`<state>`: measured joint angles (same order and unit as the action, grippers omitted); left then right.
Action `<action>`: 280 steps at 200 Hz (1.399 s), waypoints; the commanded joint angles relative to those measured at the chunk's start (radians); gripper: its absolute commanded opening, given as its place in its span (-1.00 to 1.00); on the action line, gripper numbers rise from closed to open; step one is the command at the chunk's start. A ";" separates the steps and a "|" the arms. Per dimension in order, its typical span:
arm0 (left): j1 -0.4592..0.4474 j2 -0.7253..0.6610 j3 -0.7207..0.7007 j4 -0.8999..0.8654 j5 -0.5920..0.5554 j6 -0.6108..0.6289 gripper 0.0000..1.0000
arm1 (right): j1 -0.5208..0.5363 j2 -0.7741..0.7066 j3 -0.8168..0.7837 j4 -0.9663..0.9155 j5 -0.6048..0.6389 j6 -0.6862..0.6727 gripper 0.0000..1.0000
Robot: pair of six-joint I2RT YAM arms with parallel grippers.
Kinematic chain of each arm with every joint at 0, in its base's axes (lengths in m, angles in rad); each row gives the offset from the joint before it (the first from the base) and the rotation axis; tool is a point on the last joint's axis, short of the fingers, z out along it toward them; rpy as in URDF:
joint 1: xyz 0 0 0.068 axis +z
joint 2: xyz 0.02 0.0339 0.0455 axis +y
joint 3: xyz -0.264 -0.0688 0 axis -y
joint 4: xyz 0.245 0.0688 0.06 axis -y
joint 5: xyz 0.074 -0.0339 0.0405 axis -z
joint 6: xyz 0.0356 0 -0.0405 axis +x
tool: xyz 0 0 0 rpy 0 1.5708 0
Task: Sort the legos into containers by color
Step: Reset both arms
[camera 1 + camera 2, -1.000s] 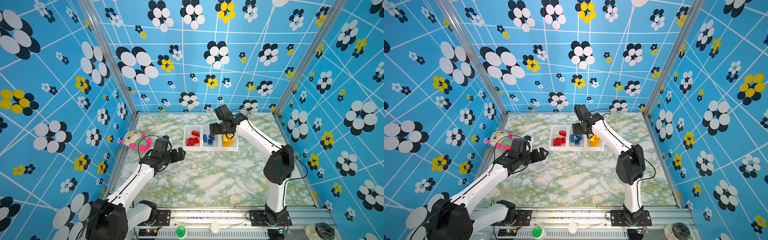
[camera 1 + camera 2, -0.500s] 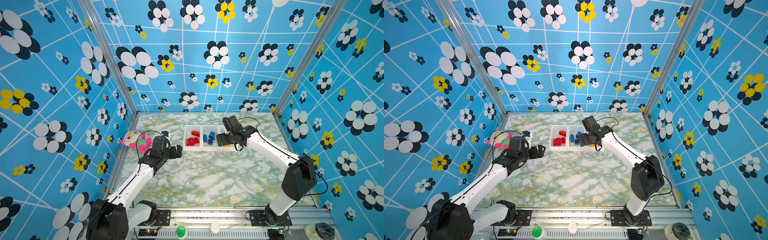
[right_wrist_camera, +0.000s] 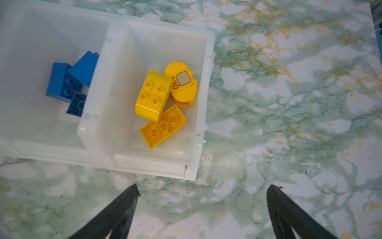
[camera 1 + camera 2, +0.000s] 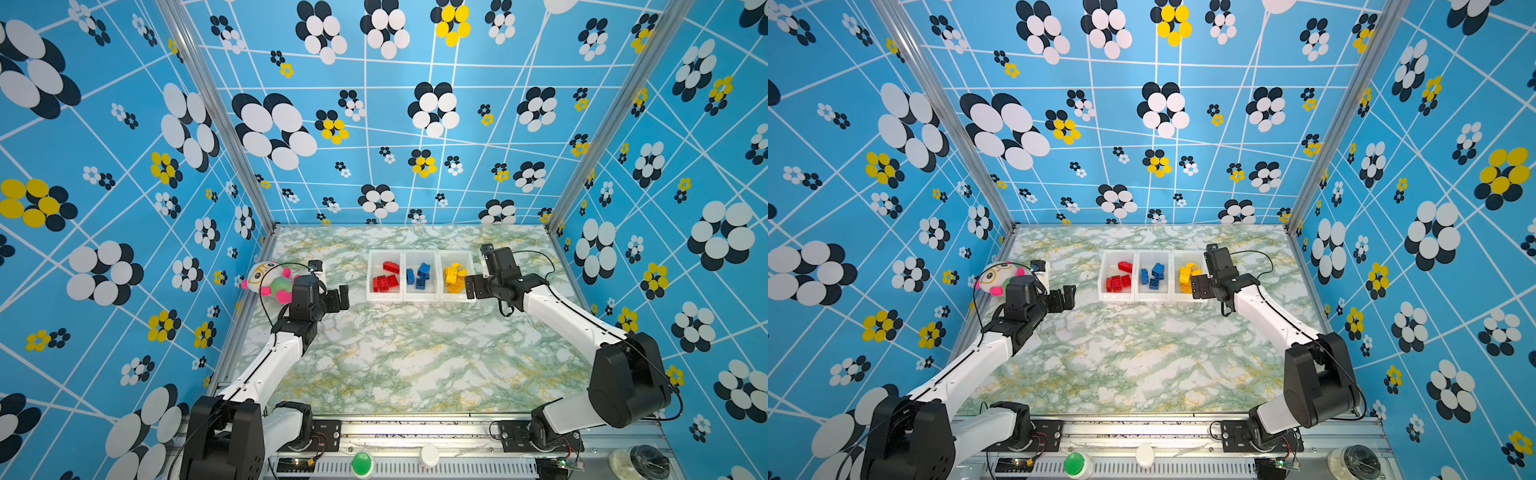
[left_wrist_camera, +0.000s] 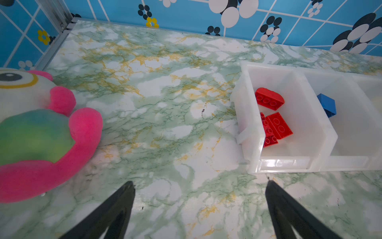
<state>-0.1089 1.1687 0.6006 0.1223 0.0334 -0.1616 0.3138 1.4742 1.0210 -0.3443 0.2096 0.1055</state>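
In both top views three white containers stand in a row at the back middle of the table. The left container [image 4: 370, 275] holds red legos [image 4: 385, 279], the middle container [image 4: 404, 272] blue legos [image 4: 419, 276], the right container [image 4: 439, 266] yellow legos [image 4: 454, 277]. My left gripper [image 4: 338, 298] hovers open and empty left of the row, beside the red container [image 5: 251, 132]. My right gripper [image 4: 475, 286] hangs open and empty at the front right corner of the yellow container [image 3: 203, 82], whose round yellow piece [image 3: 183, 82] leans on a yellow brick [image 3: 152, 97].
A pink-and-green plush toy [image 4: 270, 282] lies at the table's left edge, just behind my left arm; it fills one side of the left wrist view [image 5: 37, 132]. Blue patterned walls close three sides. A green button [image 4: 360, 462] sits on the front rail.
My right gripper has drawn back from above the containers to their right front corner, and its arm has swung out right. My left gripper has pulled back a little to the left.
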 commanded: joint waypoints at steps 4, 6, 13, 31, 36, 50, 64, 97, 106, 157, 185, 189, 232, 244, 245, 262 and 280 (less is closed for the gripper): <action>0.043 0.040 -0.042 0.144 -0.013 0.048 1.00 | -0.072 -0.062 -0.090 0.139 0.020 -0.050 0.98; 0.046 0.045 -0.043 0.151 -0.011 0.049 1.00 | -0.080 -0.065 -0.098 0.149 0.019 -0.051 0.99; 0.058 0.059 -0.049 0.175 -0.009 0.054 0.99 | -0.105 -0.077 -0.131 0.181 0.019 -0.057 0.99; 0.087 0.089 -0.065 0.243 -0.011 0.060 0.99 | -0.163 -0.100 -0.203 0.264 0.018 -0.064 0.99; 0.094 0.098 -0.068 0.261 -0.010 0.062 0.99 | -0.177 -0.104 -0.223 0.288 0.014 -0.069 0.98; 0.108 0.123 -0.075 0.303 -0.009 0.071 0.98 | -0.189 -0.114 -0.284 0.384 0.015 -0.088 0.99; 0.119 0.147 -0.084 0.344 -0.009 0.079 0.99 | -0.230 -0.110 -0.331 0.470 0.008 -0.097 0.99; 0.138 0.206 -0.108 0.460 -0.024 0.097 0.98 | -0.243 -0.051 -0.398 0.632 0.026 -0.114 0.98; 0.140 0.221 -0.116 0.489 -0.026 0.099 0.97 | -0.248 -0.041 -0.414 0.673 0.023 -0.118 0.98; 0.144 0.276 -0.172 0.623 -0.042 0.088 0.94 | -0.272 -0.010 -0.461 0.814 -0.026 -0.123 0.99; 0.131 0.304 -0.158 0.620 -0.045 0.101 0.93 | -0.275 0.001 -0.456 0.833 -0.047 -0.122 0.98; 0.129 0.307 -0.157 0.622 -0.049 0.105 0.93 | -0.275 0.003 -0.458 0.835 -0.048 -0.121 0.99; 0.107 0.336 -0.177 0.685 -0.076 0.123 0.93 | -0.276 0.039 -0.527 1.022 -0.092 -0.109 0.99; 0.107 0.337 -0.177 0.685 -0.078 0.123 0.93 | -0.278 0.034 -0.535 1.034 -0.081 -0.100 0.98; 0.107 0.336 -0.176 0.685 -0.078 0.123 0.93 | -0.278 0.032 -0.535 1.029 -0.081 -0.100 0.98; 0.107 0.336 -0.176 0.685 -0.078 0.123 0.94 | -0.278 0.031 -0.571 1.091 -0.084 -0.103 0.98; 0.106 0.337 -0.177 0.685 -0.079 0.123 0.95 | -0.278 0.044 -0.621 1.186 -0.095 -0.108 0.99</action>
<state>0.0032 1.4979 0.4328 0.7746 -0.0277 -0.0582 0.0414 1.4975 0.4522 0.6781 0.1390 -0.0086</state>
